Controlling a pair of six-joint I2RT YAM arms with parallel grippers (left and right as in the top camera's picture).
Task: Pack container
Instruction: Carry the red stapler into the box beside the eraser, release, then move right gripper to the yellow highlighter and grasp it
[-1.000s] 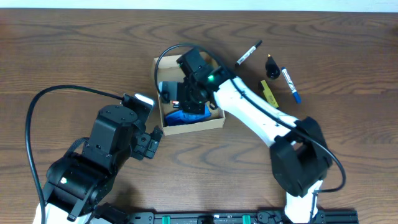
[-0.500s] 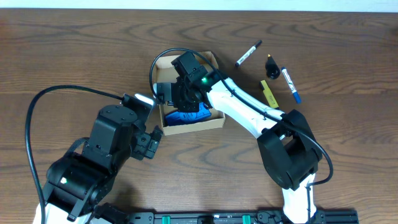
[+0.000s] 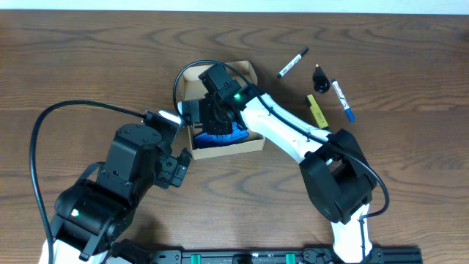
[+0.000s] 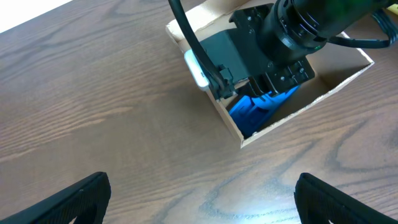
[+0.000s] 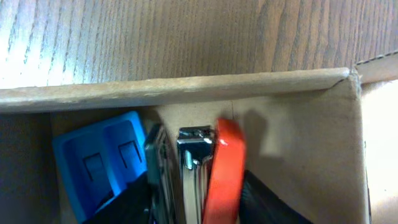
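Note:
The container, a tan cardboard box [image 3: 220, 147], lies open left of the table's middle and also shows in the left wrist view [image 4: 292, 106] and the right wrist view [image 5: 186, 84]. A blue object [image 3: 220, 137] lies inside it [image 4: 261, 106] [image 5: 99, 155]. My right gripper [image 3: 212, 114] reaches down into the box and is shut on a red and metal stapler [image 5: 208, 168], held beside the blue object. My left gripper [image 4: 199, 202] is open and empty above bare wood, in front of and left of the box.
To the right of the box lie a black marker [image 3: 293, 63], a blue marker [image 3: 341, 100], a yellow highlighter [image 3: 316, 110] and a small black cap [image 3: 320, 76]. The right arm's cable arches over the box's left side [image 3: 179, 81].
My right gripper has moved a little left and deeper into the box with the stapler. The left arm has not moved.

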